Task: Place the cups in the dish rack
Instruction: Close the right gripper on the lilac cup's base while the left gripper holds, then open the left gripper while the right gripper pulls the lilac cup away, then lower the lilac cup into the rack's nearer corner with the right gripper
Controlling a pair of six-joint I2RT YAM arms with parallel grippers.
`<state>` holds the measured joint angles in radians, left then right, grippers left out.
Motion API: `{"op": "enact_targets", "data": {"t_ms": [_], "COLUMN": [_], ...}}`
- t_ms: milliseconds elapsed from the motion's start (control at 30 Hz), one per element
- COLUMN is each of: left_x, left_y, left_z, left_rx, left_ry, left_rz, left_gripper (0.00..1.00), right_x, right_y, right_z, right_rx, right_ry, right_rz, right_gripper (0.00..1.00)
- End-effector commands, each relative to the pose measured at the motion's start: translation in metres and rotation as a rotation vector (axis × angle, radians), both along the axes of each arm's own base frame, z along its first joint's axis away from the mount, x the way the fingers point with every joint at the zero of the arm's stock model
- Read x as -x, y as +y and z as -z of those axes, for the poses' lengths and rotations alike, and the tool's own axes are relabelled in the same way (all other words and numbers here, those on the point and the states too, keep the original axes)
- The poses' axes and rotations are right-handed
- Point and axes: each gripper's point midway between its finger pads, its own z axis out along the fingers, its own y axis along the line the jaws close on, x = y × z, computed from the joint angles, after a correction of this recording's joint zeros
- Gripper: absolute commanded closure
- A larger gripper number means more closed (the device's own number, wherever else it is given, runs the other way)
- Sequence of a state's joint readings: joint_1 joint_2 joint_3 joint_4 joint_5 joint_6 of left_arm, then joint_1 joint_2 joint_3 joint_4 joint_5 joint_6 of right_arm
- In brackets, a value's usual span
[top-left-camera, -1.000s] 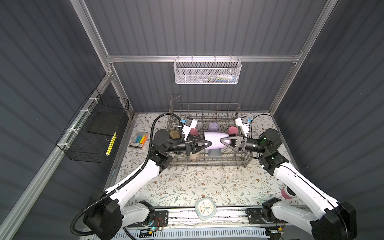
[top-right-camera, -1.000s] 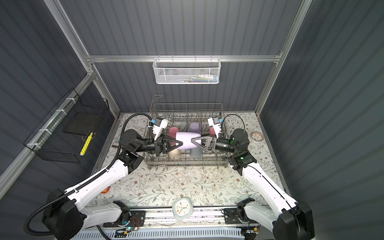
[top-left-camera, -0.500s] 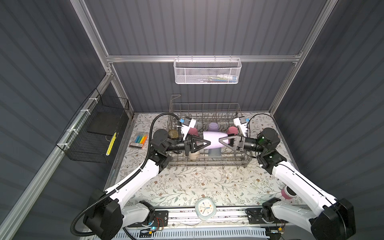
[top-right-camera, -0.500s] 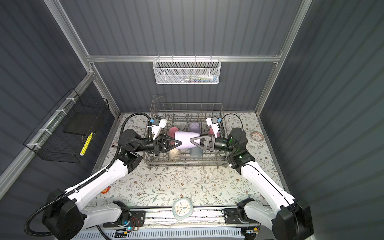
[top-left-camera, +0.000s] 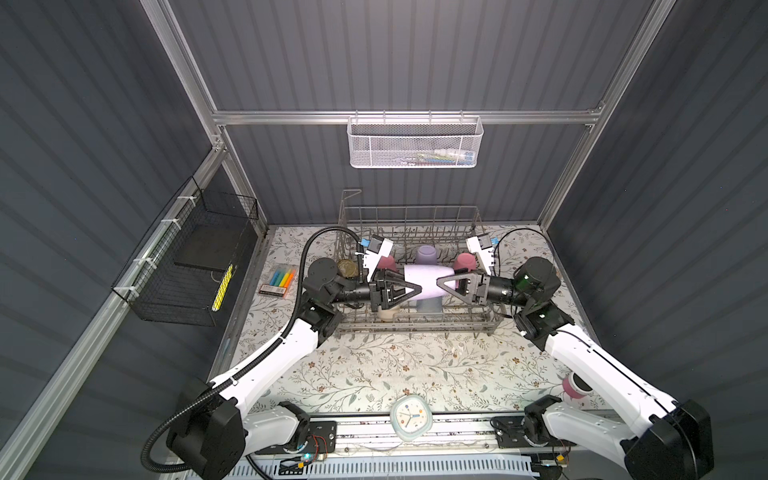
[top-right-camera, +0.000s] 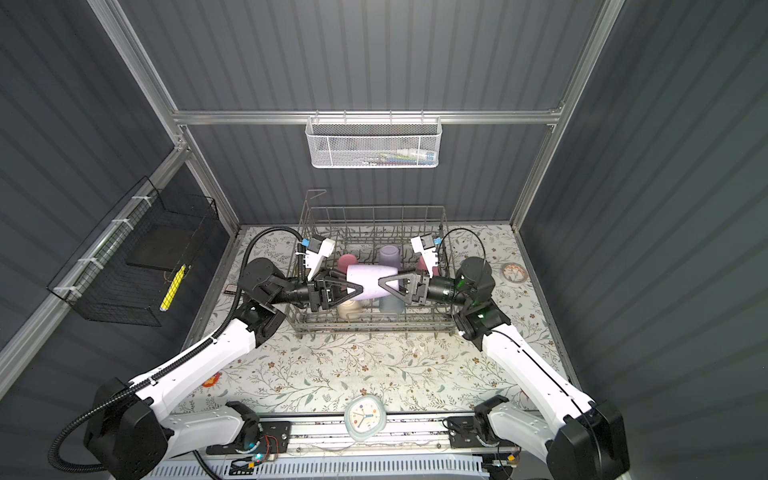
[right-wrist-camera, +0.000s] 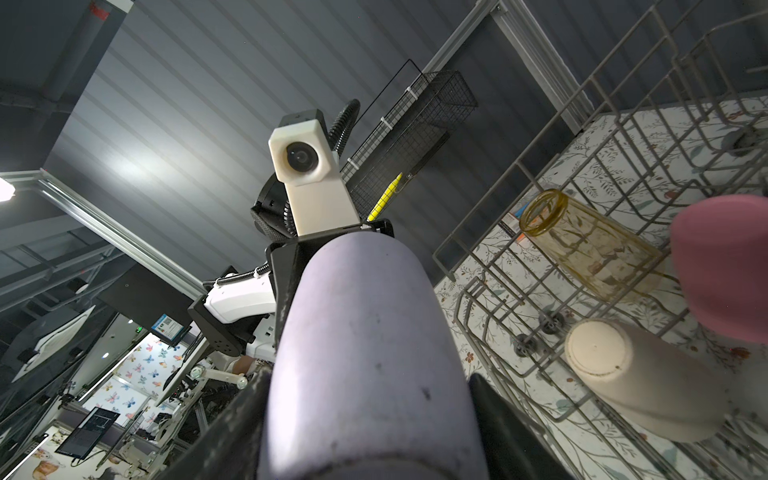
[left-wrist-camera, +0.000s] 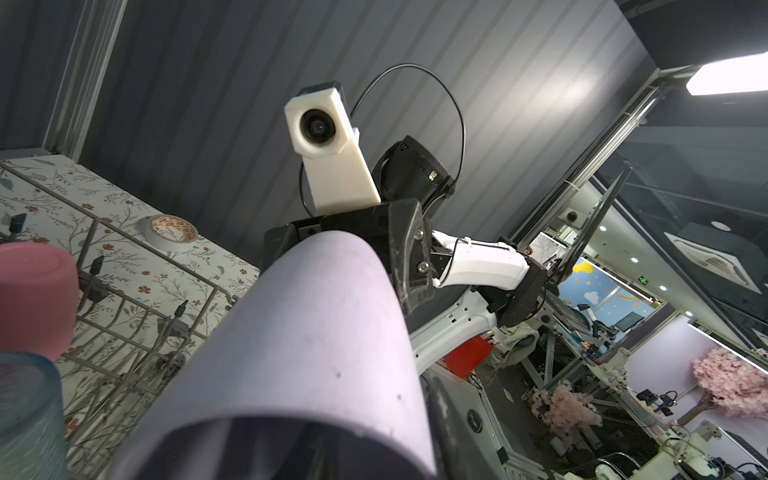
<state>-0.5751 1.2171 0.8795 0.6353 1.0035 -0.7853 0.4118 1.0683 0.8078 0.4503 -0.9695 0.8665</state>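
A lilac cup [top-left-camera: 426, 282] [top-right-camera: 372, 280] lies level in the air above the dish rack [top-left-camera: 411, 216] [top-right-camera: 374, 216]. My right gripper [top-left-camera: 438, 283] [top-right-camera: 380, 283] is shut on its closed end, a finger pressed on each side in the right wrist view [right-wrist-camera: 365, 353]. My left gripper [top-left-camera: 419, 288] [top-right-camera: 359, 288] is at the cup's open mouth [left-wrist-camera: 311, 332], with one finger beside the rim wall; its grip is unclear. In the rack stand two pink cups [top-left-camera: 386, 262] [top-left-camera: 463, 262], another lilac cup [top-left-camera: 426, 254], a beige cup [top-left-camera: 386, 313], a blue cup [top-left-camera: 428, 306] and a yellowish glass [top-left-camera: 348, 268].
A white mesh basket [top-left-camera: 415, 143] hangs on the back wall and a black wire basket [top-left-camera: 187, 266] on the left wall. A marker pack [top-left-camera: 279, 281] lies left of the rack, a tape roll [top-right-camera: 513, 272] right of it. A clock [top-left-camera: 410, 417] and a small pink cylinder [top-left-camera: 575, 386] sit near the front.
My right gripper has slid a little leftward onto the lilac cup's closed end and narrowed onto it. The left arm and the cup have hardly moved.
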Motion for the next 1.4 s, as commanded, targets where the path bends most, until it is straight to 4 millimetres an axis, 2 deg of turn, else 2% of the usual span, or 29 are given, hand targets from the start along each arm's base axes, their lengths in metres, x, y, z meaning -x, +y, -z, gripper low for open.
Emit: {"op": "enact_targets", "data": {"t_ms": [0,200,333,600,833,1033,1100,1367], "left_x": [0.005,0.01,0.018,0.036,0.035,0.034,0.033,0.033], "left_y": [0.007,0.017,0.026,0.043,0.048,0.047,0.047,0.045], "left_z": [-0.007,-0.013,-0.017,-0.021,-0.013,-0.01,-0.009,-0.007], "left_rx": [0.003,0.006,-0.007,-0.046,-0.075,-0.072,-0.071,-0.071], "left_ry": [-0.044,-0.059,-0.074,-0.117,-0.118,-0.11,-0.109,-0.104], "left_rz": [-0.023,-0.059,-0.089,-0.152,-0.193,-0.193,-0.19,-0.177], "left_gripper": [0.57,0.51,0.5,0.5,0.49,0.49,0.49,0.49], "right_x": [-0.002,-0.011,-0.019,-0.043,-0.058,-0.064,-0.069,-0.079], "right_y": [-0.007,-0.024,-0.044,-0.108,-0.148,-0.163,-0.166,-0.165], "right_z": [-0.008,0.003,0.015,0.049,0.075,0.102,0.117,0.136], "right_rx": [0.016,0.093,0.228,0.648,0.891,1.043,1.094,1.141], "right_ry": [-0.051,-0.034,-0.032,0.015,0.085,0.137,0.165,0.188], "right_rz": [0.05,0.149,0.274,0.605,0.762,0.774,0.769,0.753], "right_gripper": [0.69,0.7,0.71,0.71,0.71,0.71,0.71,0.72]}}
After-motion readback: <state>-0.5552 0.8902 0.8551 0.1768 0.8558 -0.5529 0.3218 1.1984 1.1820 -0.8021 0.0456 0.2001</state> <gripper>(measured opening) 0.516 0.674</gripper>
